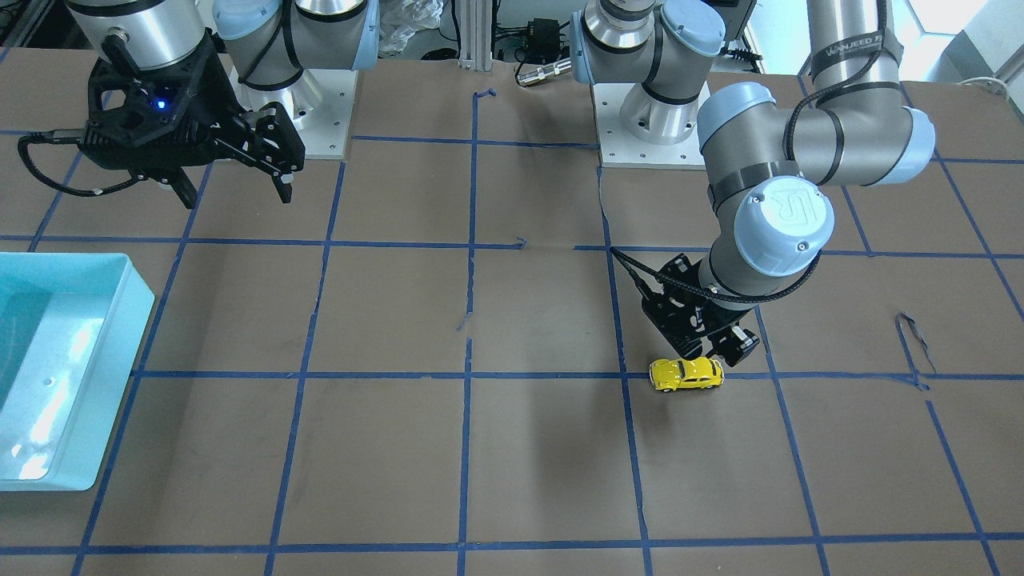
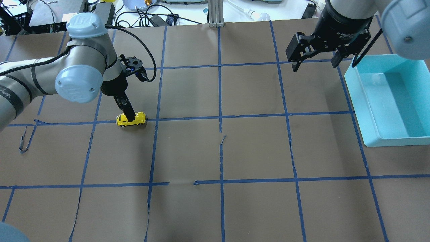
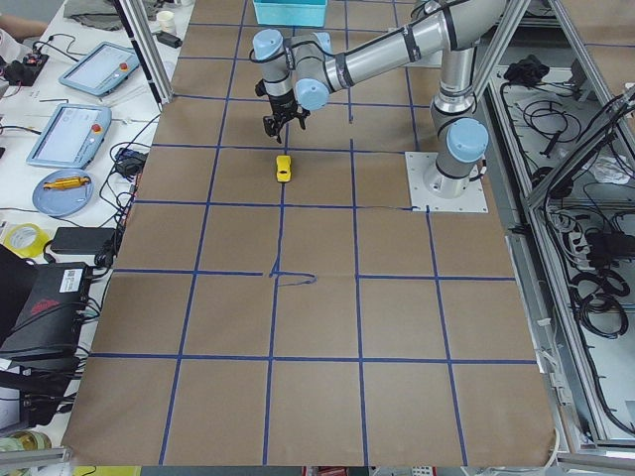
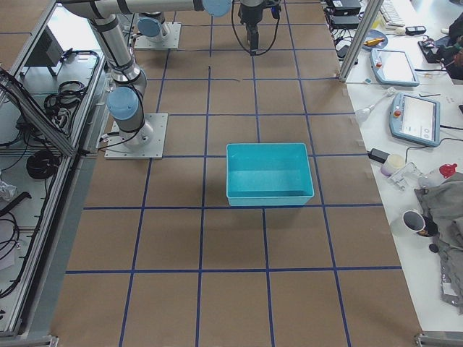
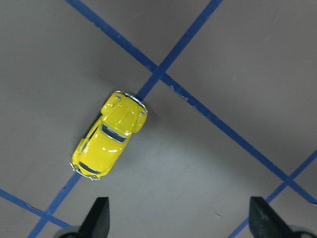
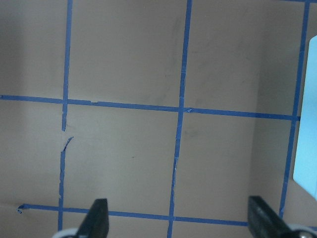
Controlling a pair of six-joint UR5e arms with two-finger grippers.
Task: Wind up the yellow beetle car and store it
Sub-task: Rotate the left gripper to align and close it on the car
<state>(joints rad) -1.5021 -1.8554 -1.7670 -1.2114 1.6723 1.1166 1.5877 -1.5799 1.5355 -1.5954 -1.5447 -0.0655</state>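
The yellow beetle car [image 1: 686,374] stands on its wheels on a blue tape line on the brown table; it also shows in the overhead view [image 2: 131,119] and the left wrist view [image 5: 109,135]. My left gripper [image 1: 712,350] hangs well above the car, pointing down, and is open and empty. In the left wrist view the car lies off toward one fingertip [image 5: 99,218], not between the two. My right gripper [image 2: 315,65] is open and empty, held high near the teal bin, far from the car.
A teal plastic bin [image 2: 356,94] stands on the table at my right side, also seen in the front-facing view [image 1: 120,320]. The table is brown paper with a blue tape grid. Cables and pendants lie beyond the table edges.
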